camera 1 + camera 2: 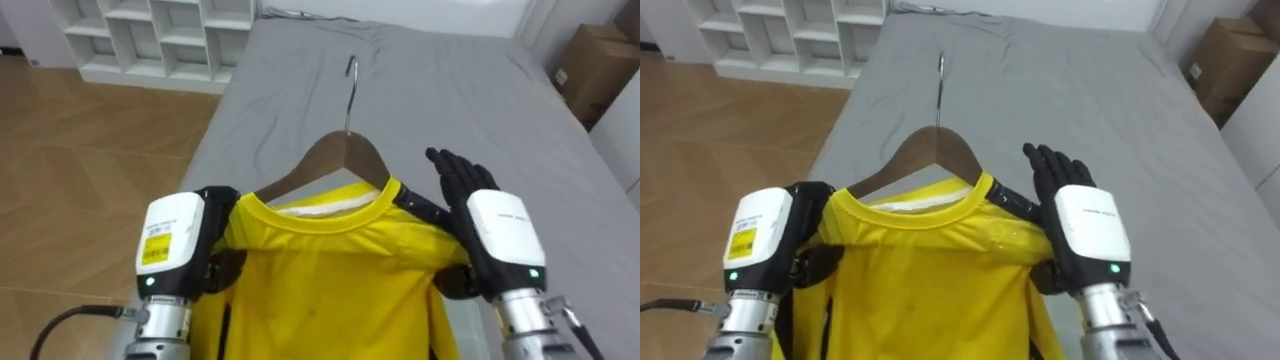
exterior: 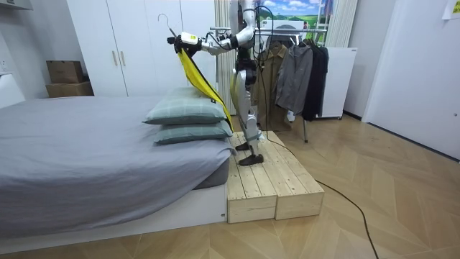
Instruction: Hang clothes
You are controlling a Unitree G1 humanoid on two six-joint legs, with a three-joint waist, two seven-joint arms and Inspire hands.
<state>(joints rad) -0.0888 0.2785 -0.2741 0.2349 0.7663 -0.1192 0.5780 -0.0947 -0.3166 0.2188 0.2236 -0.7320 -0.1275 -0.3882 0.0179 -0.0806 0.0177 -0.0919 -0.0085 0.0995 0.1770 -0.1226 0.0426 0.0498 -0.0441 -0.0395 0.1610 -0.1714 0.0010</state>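
yellow T-shirt (image 1: 330, 285) on wooden hanger (image 1: 345, 150), hook at 12, level for hanging | right hand (image 1: 468, 188) flat-fingered, propping the 3 o'clock shoulder | left hand (image 1: 220, 250) shut, pinching the 9 o'clock shoulder

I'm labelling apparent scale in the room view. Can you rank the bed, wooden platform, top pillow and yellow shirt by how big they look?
1. bed
2. wooden platform
3. top pillow
4. yellow shirt: it shows edge-on as a thin strip, so its rank against the pillow is unsure.
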